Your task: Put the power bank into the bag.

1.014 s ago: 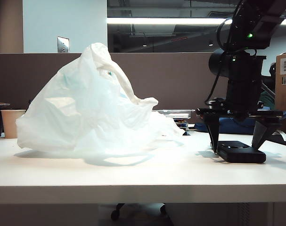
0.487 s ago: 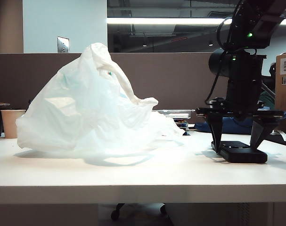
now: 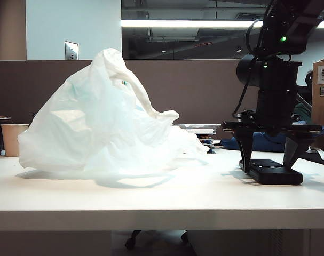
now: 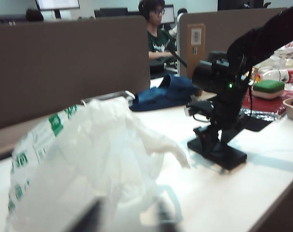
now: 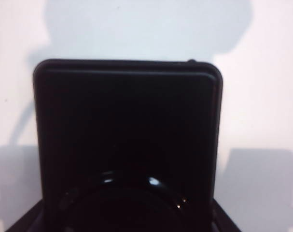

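While left hand (image 4: 127, 217) blurs, right hand (image 3: 268, 166) straddles power bank (image 3: 274, 172).

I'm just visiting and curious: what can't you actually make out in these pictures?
- Bag contents and mouth: exterior view, crumpled plastic hides them.
- Left gripper: left wrist view, only dark blurred fingers at the edge.
- Right gripper grip on the power bank: right wrist view, slab fills the frame, fingertips cut off.

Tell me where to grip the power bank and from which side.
Grip the power bank across its two long edges, coming straight down. It lies flat on the table, so only the thin sides offer purchase. The right gripper already straddles it, jaws either side.
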Motion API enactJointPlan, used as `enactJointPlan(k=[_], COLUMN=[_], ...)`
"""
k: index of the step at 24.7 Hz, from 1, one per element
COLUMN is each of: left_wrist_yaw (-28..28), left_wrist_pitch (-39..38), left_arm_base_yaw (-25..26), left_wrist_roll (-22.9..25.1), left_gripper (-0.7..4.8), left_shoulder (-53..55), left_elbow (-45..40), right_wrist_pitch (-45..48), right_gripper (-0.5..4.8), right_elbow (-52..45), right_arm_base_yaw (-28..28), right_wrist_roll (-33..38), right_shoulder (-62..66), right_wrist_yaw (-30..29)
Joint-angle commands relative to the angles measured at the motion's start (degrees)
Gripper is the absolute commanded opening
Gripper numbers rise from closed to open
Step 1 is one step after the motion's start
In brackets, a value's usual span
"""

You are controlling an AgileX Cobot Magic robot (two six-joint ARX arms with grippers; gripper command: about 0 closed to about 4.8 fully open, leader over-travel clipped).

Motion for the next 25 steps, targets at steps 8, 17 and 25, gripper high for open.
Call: enactJointPlan(k=[8, 17, 25], left_wrist_yaw=[-0.13, -2.78, 0.59], left_wrist_pitch=[4.74, 15.89, 18.03], left_arm_base_yaw=[-0.09, -0.07, -0.09], left_wrist_roll=[-0.22, -0.17, 0.55], left_gripper=[1.62, 2.20, 4.30], left_shoulder=[0.04, 7.39, 32.68], left_elbow=[0.37, 3.91, 20.50], right_wrist_pitch=[-1.49, -1.51, -1.97], right_gripper=[2.81, 2.81, 2.81], right_elbow=[-0.22, -0.20, -0.09], right_arm_base_yaw=[0.20, 0.20, 0.20], right_wrist_roll=[-0.02, -0.26, -0.46], right_shoulder=[-2.45, -6.16, -6.36], right_wrist_yaw=[-0.66, -0.87, -5.25])
